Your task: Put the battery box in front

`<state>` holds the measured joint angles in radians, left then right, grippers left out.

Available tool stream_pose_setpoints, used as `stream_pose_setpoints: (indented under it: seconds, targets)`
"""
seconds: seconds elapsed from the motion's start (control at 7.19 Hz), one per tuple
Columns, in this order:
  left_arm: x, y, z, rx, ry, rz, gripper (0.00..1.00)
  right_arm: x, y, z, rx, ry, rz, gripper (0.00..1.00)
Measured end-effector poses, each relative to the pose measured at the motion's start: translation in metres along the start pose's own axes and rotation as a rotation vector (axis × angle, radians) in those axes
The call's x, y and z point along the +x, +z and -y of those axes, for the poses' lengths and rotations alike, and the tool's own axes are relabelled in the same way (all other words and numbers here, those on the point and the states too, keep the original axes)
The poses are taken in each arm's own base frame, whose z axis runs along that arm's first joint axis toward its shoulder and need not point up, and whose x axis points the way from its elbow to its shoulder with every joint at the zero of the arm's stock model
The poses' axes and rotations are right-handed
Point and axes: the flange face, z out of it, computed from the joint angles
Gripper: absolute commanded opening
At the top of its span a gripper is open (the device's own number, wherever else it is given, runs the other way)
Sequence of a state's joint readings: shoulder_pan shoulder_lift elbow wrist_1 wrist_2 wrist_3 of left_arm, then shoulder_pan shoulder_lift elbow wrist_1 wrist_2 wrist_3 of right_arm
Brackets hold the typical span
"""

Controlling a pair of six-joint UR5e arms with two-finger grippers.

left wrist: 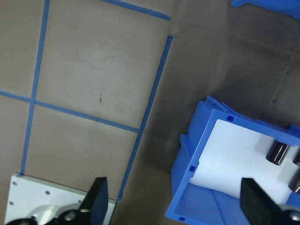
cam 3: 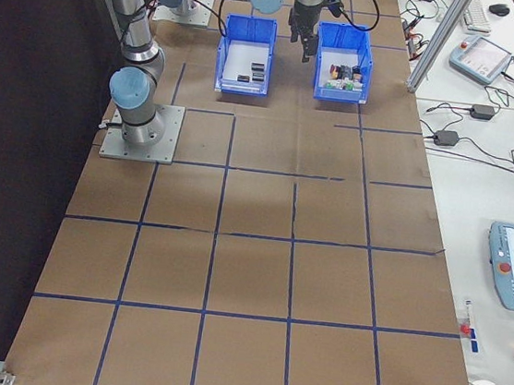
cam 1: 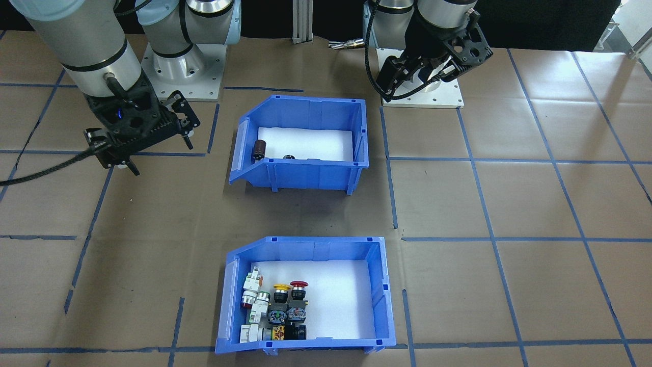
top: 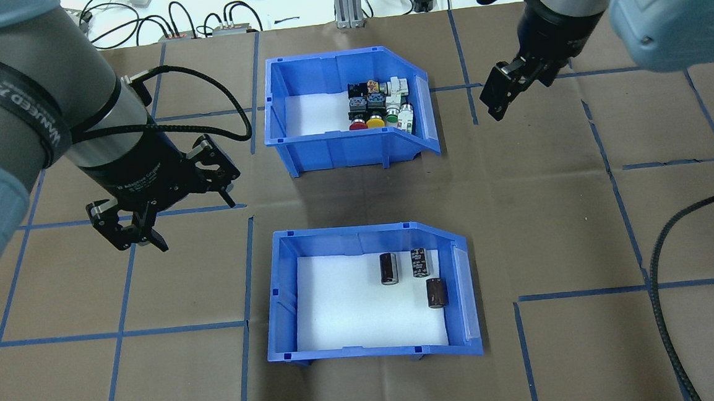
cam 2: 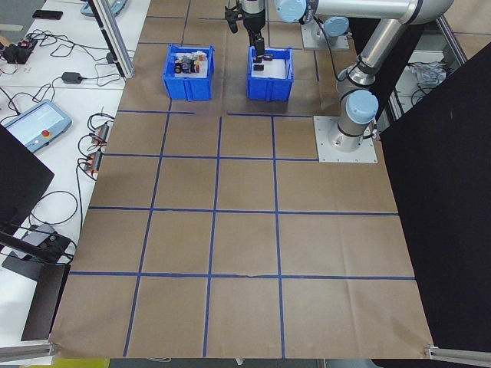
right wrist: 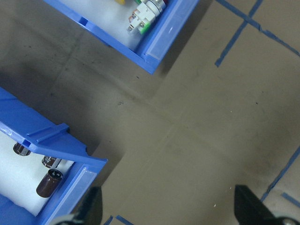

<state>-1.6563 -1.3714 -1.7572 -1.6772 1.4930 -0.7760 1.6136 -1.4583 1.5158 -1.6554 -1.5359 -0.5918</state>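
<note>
The battery box [top: 366,351] is a blue bin with a white liner. It stands on the robot's side of the table and holds three dark cylinders [top: 388,268]. It also shows in the front view as the battery box [cam 1: 305,176], and in the left wrist view as the battery box [left wrist: 183,187]. My left gripper [top: 170,204] hovers open and empty to its left. My right gripper [top: 499,95] hangs open and empty to the right of the other bin. Its wrist view catches a corner of the battery box [right wrist: 44,135].
A matching blue bin [top: 335,149] with red, yellow and white switches stands beyond the battery box, on the far side from the robot. An aluminium post [top: 345,3] and cables lie at the far edge. A black cable [top: 662,268] hangs on the right. Blue tape lines cross the brown paper.
</note>
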Motion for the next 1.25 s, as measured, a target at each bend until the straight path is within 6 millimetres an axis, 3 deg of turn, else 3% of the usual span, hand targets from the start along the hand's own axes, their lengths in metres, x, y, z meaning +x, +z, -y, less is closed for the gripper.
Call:
stream_pose_setpoints:
  seconds: [0.42,0.7,0.97,1.25]
  targets:
    - [-0.034,0.027,-0.057,-0.050,-0.502,-0.019,1.00,-0.042,0.014,0.083,0.002,-0.405,-0.005,1.00]
    - [-0.056,0.062,-0.097,-0.058,-0.759,0.014,1.00,-0.080,0.032,0.125,0.013,-0.608,-0.012,1.00]
    - [-0.055,0.084,-0.124,-0.049,-0.902,0.019,1.00,-0.121,0.063,0.161,0.029,-0.752,-0.022,1.00]
    - [-0.049,0.118,-0.142,-0.049,-0.891,-0.010,0.99,-0.170,0.101,0.184,0.024,-0.841,-0.016,1.00]
